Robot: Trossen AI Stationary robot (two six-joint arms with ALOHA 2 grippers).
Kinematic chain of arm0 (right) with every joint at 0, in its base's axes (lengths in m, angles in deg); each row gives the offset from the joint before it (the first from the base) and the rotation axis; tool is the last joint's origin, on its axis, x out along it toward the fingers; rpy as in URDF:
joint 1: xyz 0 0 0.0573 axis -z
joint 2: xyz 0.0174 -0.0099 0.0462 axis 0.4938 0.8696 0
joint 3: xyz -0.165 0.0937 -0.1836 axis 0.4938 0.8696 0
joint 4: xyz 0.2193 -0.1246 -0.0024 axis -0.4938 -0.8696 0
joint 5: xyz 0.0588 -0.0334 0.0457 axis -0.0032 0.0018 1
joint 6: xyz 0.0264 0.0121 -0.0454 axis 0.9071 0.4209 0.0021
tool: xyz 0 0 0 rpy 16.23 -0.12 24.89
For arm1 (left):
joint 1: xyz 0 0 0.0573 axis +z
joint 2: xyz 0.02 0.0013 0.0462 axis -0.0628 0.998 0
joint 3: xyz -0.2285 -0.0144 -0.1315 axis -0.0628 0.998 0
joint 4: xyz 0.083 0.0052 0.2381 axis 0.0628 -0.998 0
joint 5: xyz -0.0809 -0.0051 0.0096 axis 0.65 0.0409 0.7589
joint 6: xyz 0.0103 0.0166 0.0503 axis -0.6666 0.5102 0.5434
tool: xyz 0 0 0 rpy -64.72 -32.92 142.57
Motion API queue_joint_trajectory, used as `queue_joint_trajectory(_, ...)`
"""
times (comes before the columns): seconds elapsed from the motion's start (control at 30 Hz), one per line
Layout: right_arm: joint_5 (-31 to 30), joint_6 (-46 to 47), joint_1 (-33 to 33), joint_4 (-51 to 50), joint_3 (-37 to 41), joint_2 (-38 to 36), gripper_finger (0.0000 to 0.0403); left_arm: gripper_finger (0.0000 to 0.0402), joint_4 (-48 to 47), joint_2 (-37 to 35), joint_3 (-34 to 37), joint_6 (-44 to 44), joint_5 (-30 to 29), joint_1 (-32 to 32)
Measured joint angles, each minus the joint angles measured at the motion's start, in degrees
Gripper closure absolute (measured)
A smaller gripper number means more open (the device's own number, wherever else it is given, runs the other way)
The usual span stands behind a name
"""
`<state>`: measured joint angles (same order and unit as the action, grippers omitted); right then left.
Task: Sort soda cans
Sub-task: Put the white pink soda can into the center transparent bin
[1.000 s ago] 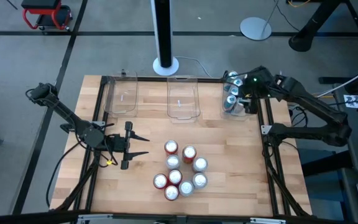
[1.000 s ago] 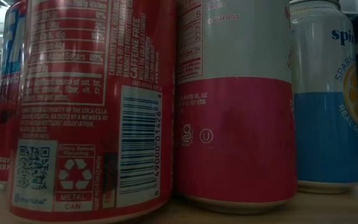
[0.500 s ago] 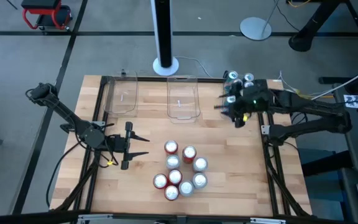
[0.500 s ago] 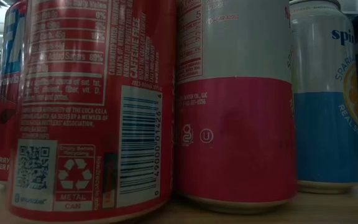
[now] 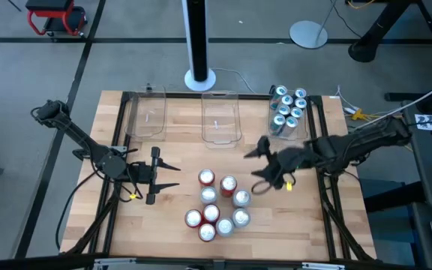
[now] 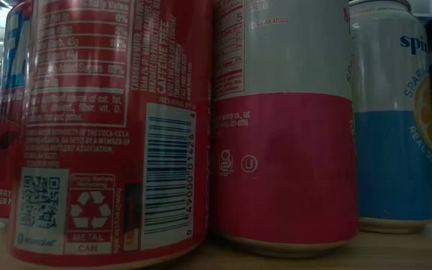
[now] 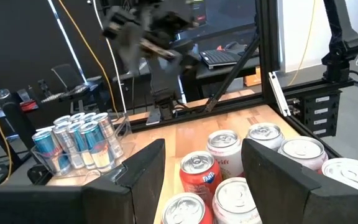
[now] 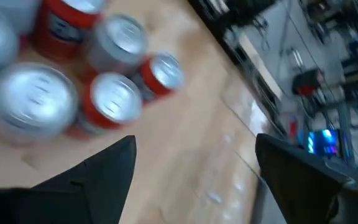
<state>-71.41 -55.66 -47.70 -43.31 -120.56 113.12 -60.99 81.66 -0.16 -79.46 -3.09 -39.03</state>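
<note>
The wooden surface [image 5: 163,225] carried three clear bins along its far edge: a left bin [image 5: 145,114], a middle bin [image 5: 220,118] and a right bin [image 5: 286,133]. The right bin held a batch of teal-blue soda cans [image 5: 286,109] standing upright and packed together. A cluster of red and silver-and-red soda cans [image 5: 217,204] stood upright near the middle of the surface, toward its near edge, many touching one another. The right arm reached in from the right side, its right tool [image 5: 258,166] just beside the cluster, between it and the right bin, fingers spread wide with nothing between them. The left tool [image 5: 167,176] waited to the left of the cluster, fingers partly apart and empty, pointing toward the cans.
</note>
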Motion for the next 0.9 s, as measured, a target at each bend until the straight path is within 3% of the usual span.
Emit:
queue_joint_trajectory(0.3,-0.61,-0.29,-8.86,8.23,0.0,6.28,0.0075,0.02,-0.25,0.0,0.0,-0.03,0.0,-0.01)
queue_joint_trajectory(0.57,0.05,-2.06,-12.48,11.43,-0.18,10.22,0.0075,0.02,-0.01,0.0,0.0,-0.06,0.01,0.01)
queue_joint_trajectory(0.8,2.29,-4.73,-13.05,4.28,-8.44,14.42,0.0075,0.02,0.24,0.0,0.0,0.28,0.02,0.01)
queue_joint_trajectory(0.9,3.0,-5.17,-13.03,-3.31,-14.38,17.35,0.0075,0.02,0.24,0.0,0.0,0.3,0.02,0.01)
